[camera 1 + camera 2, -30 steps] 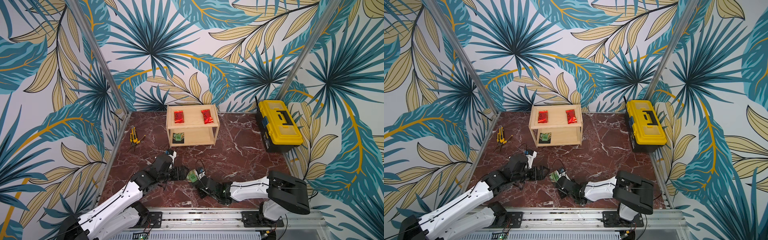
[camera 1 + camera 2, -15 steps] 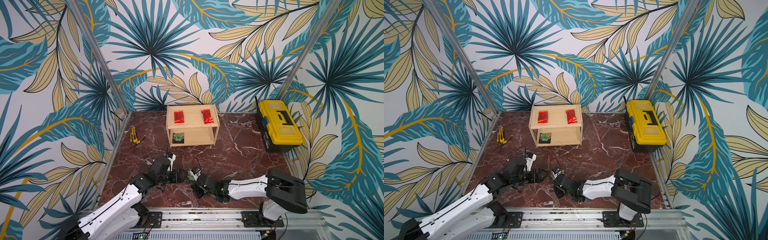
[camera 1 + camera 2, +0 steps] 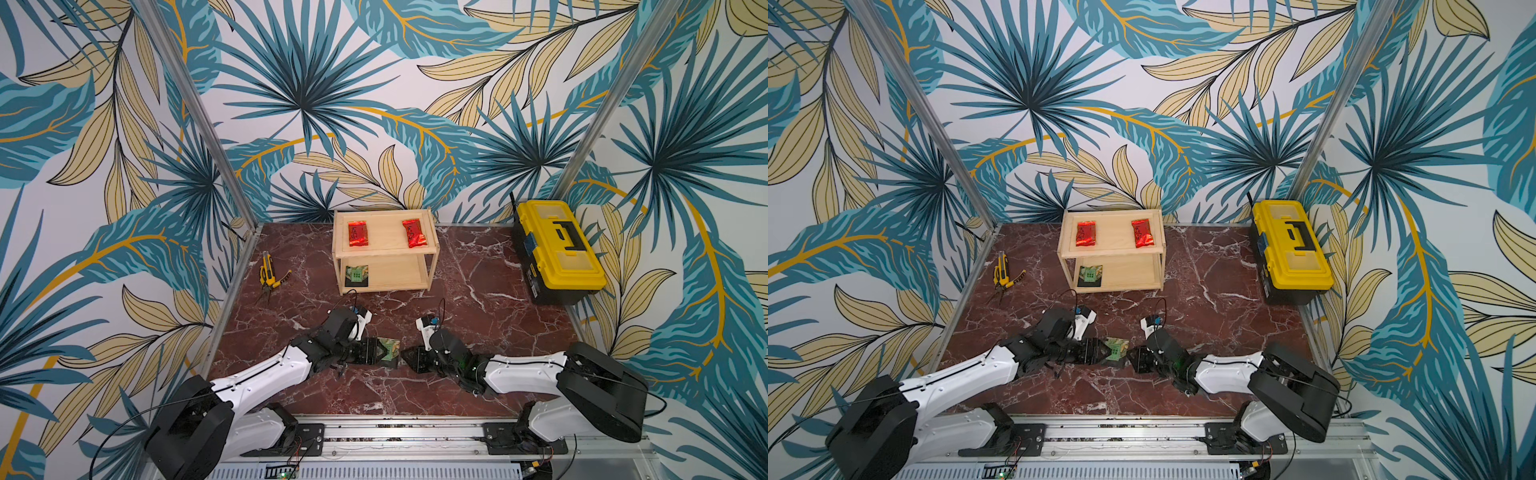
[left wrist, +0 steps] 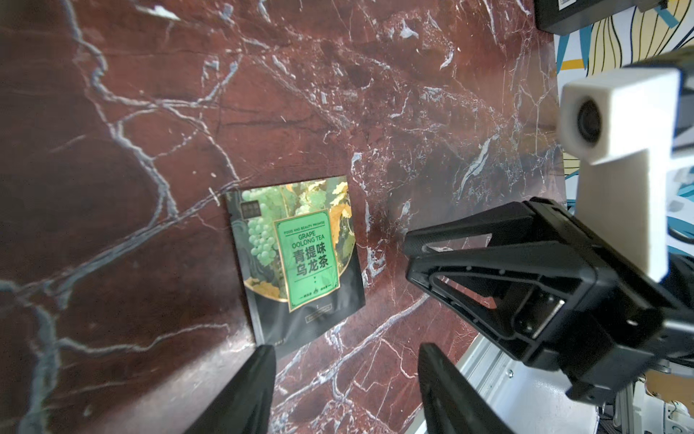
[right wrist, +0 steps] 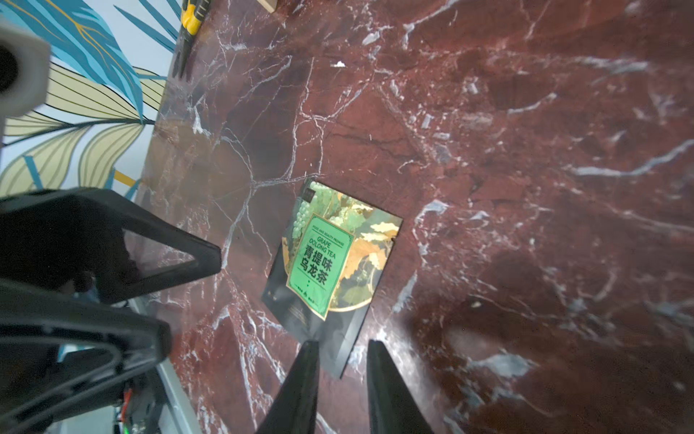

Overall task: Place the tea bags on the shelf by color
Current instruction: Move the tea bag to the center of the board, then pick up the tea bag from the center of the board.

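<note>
A green-and-gold tea bag (image 3: 390, 348) (image 3: 1116, 348) lies flat on the marble floor between my two grippers. My left gripper (image 3: 376, 351) (image 4: 343, 351) is open, and one fingertip (image 4: 263, 355) sits at the bag's (image 4: 296, 255) dark near corner. My right gripper (image 3: 405, 356) (image 5: 343, 344) faces it from the other side, its fingers a narrow gap apart at the bag's (image 5: 330, 263) corner, gripping nothing. The pale wood shelf (image 3: 386, 250) holds two red tea bags (image 3: 358, 233) (image 3: 414, 233) on top and another green tea bag (image 3: 356, 274) on the lower tier.
A yellow-and-black toolbox (image 3: 557, 249) stands at the back right. A yellow utility knife (image 3: 270, 276) lies by the left wall. The arms' base rail (image 3: 395, 432) runs along the front edge.
My left gripper has moved right, up to the green tea bag, and its jaws have narrowed. The right arm has shifted slightly; the bag stays in about the same place.
</note>
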Tool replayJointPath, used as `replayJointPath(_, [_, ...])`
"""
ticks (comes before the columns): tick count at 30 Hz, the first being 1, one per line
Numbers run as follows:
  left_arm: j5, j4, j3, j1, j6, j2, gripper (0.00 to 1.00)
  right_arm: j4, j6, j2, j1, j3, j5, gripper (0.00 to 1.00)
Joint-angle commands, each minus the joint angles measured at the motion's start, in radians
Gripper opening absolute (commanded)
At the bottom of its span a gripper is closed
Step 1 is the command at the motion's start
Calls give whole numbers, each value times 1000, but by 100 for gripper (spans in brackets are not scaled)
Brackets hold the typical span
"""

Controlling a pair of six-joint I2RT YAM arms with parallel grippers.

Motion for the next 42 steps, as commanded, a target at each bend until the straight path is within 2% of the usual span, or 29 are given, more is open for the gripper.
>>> replayJointPath(1, [3, 110, 15, 8, 22, 32, 59, 148, 87, 57, -28, -20, -102, 28])
replayJointPath(6, [13, 181, 13, 18, 26, 122, 46, 199, 119, 103, -57, -20, -135, 28])
replayJointPath(13, [-31, 216, -20, 34, 42, 161, 46, 106, 93, 47, -69, -16, -112, 29])
replayJointPath(19, [12, 290, -42, 37, 14, 198, 46, 16, 65, 0, -70, -16, -76, 29])
replayJointPath(23, [21, 308, -46, 37, 10, 224, 45, 53, 83, 38, -73, -19, -89, 29])
replayJointPath(32, [-41, 305, -94, 38, 21, 207, 44, 134, 123, 116, -73, -2, -129, 32])
replayJointPath(42, [-26, 350, -119, 37, -4, 233, 44, 237, 192, 211, -79, 17, -176, 35])
